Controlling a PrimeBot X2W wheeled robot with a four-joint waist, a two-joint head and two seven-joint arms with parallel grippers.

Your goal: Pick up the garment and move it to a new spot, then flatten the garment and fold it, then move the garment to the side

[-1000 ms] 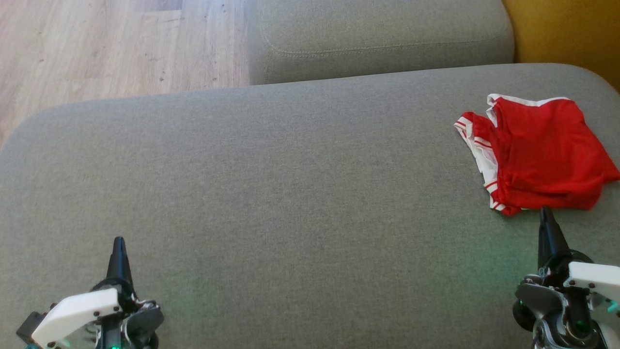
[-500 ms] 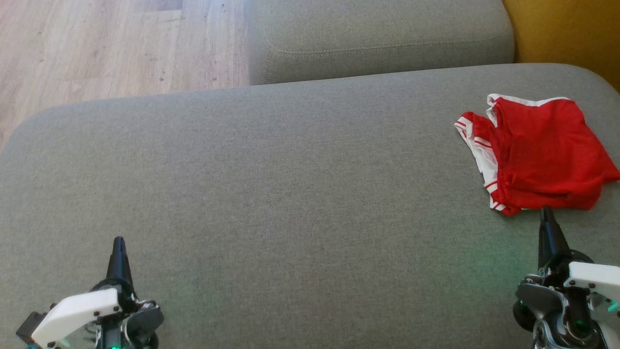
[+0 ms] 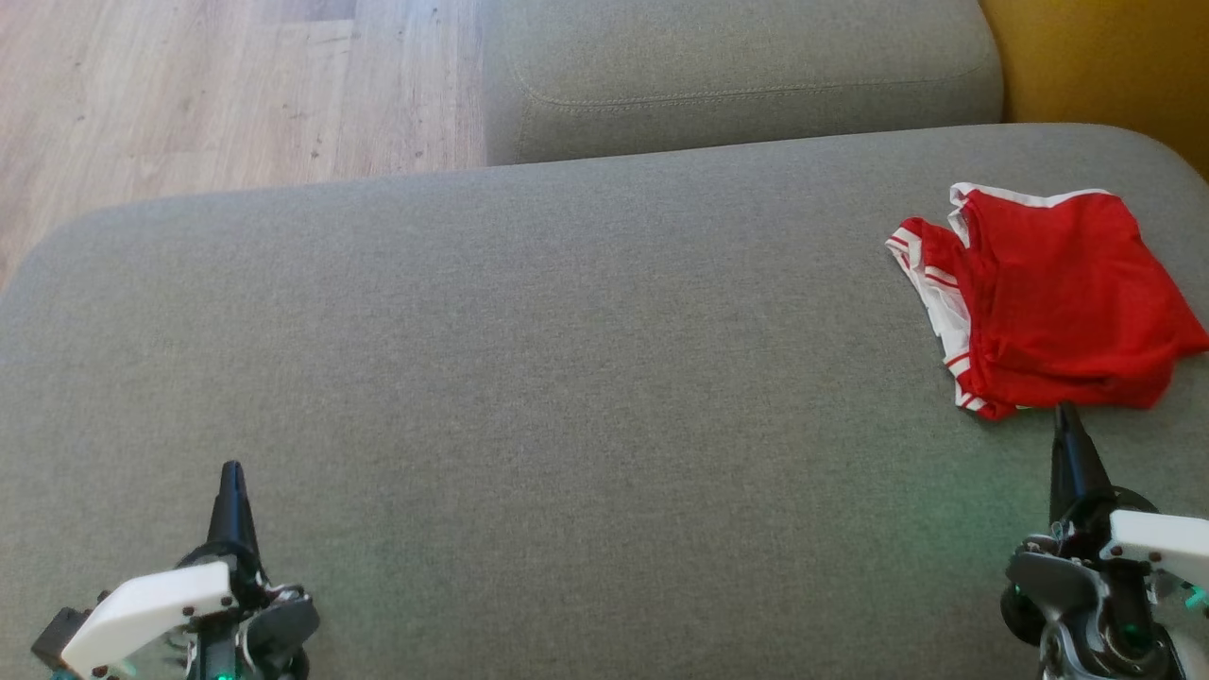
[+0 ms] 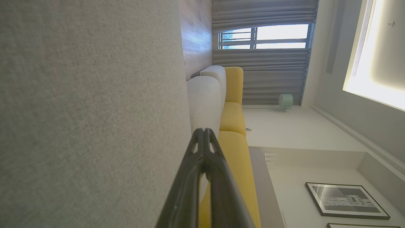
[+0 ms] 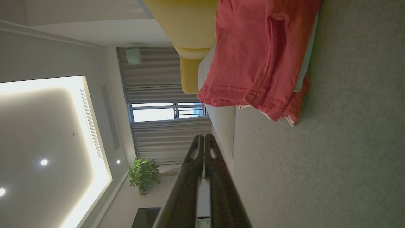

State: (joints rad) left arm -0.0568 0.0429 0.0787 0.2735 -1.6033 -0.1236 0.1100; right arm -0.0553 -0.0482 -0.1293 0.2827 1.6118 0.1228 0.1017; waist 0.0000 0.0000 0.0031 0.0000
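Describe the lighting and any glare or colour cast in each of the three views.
Head view: even daylight, red garment sharp, faint green glow on the grey cushion near the left gripper and right gripper. Left wrist view: window and ceiling light panel blown out. Right wrist view: ceiling light panel glares too, garment looks paler, pinkish.

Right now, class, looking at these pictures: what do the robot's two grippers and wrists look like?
Both match. The left gripper and right gripper each have two long, dark, tapering fingers with small slots near the tips. Behind them sit white angular covers, grey metal parts and small green lights.
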